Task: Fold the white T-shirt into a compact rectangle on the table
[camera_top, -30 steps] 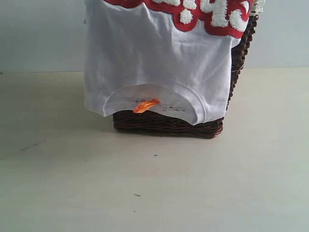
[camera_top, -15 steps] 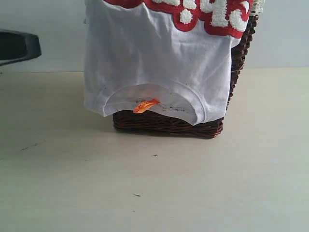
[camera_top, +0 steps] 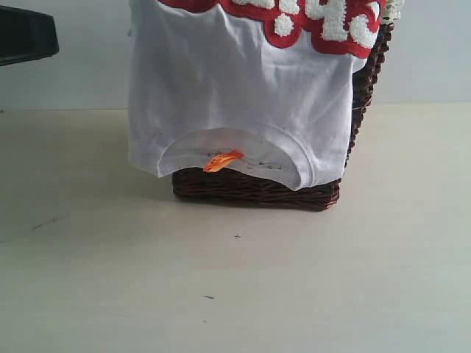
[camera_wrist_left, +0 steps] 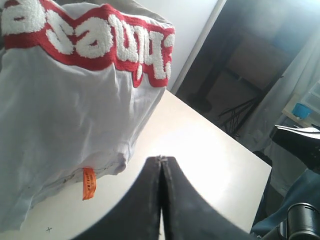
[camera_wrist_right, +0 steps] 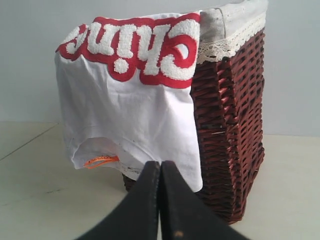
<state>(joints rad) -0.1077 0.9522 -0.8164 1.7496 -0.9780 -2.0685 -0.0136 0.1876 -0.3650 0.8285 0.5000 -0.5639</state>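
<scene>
The white T-shirt (camera_top: 235, 95) hangs over the front of a dark wicker basket (camera_top: 257, 191), collar down, its red-outlined fuzzy lettering (camera_top: 316, 22) at the top and the orange neck tag (camera_top: 222, 159) at the collar. It also shows in the left wrist view (camera_wrist_left: 70, 110) and the right wrist view (camera_wrist_right: 135, 105). My left gripper (camera_wrist_left: 160, 159) is shut and empty, above the table (camera_top: 235, 287), apart from the shirt. My right gripper (camera_wrist_right: 160, 163) is shut and empty, in front of the shirt's lower edge.
A dark part of the left arm (camera_top: 26, 33) juts in at the upper left of the exterior view. The basket (camera_wrist_right: 230, 125) has a lace-trimmed cloth liner (camera_wrist_right: 230, 30). A side edge of the table borders dark room clutter.
The dark part of the left arm, absent one second ago, came into the exterior view at the left edge and has since risen higher. The shirt and basket have not moved.
</scene>
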